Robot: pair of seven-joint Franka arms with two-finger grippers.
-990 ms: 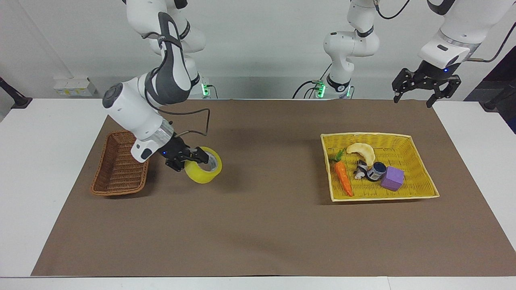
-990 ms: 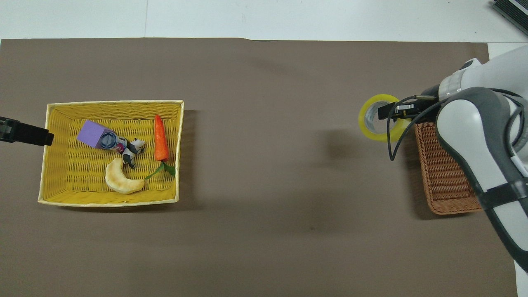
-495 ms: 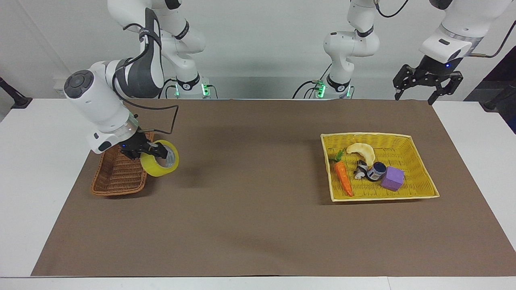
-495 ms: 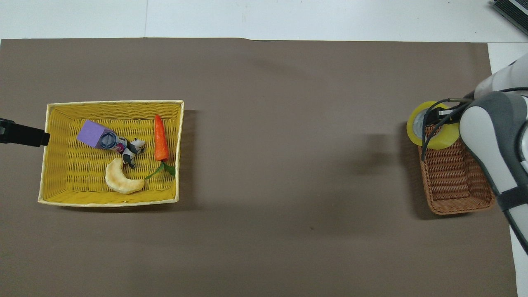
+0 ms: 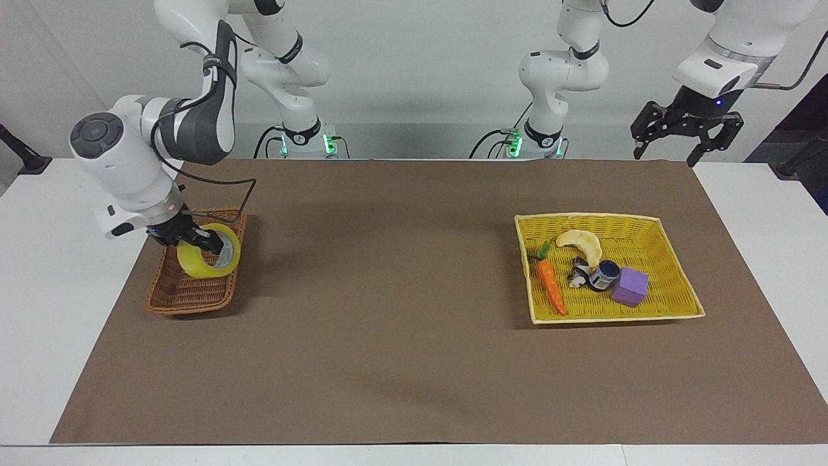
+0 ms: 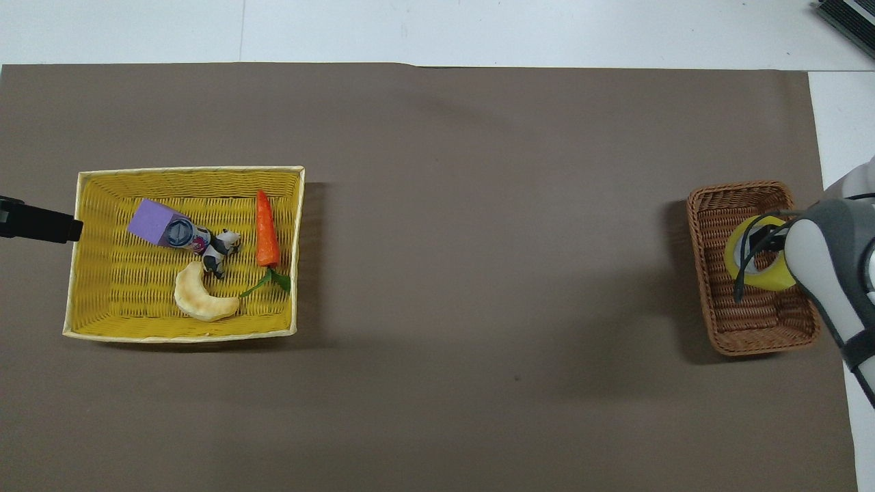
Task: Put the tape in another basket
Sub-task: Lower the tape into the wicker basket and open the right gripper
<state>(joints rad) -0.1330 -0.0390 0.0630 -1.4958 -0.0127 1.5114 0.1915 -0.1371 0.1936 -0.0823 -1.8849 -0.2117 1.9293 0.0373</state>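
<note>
I have the tape point(image 5: 208, 259) clamped in the right gripper point(image 5: 194, 243), its fingers pinching the wall of the roll with 1 finger through the core, and it hangs over the brown wicker basket point(image 5: 169, 294) at the right arm's end of the table. From the facing view I think the roll is not yet resting on the weave, though the angle is poor and I would not swear to it. I judge the tape light and stiff: the ring will hold its shape, but its glossy outer face looks slippery, so a grip across the wall through the hole is the safest hold. It could roll once freed, though the sloped sides should catch it. The left gripper point(image 5: 687, 133) waits with jaws spread, above the table edge near the yellow basket point(image 5: 673, 223)
</note>
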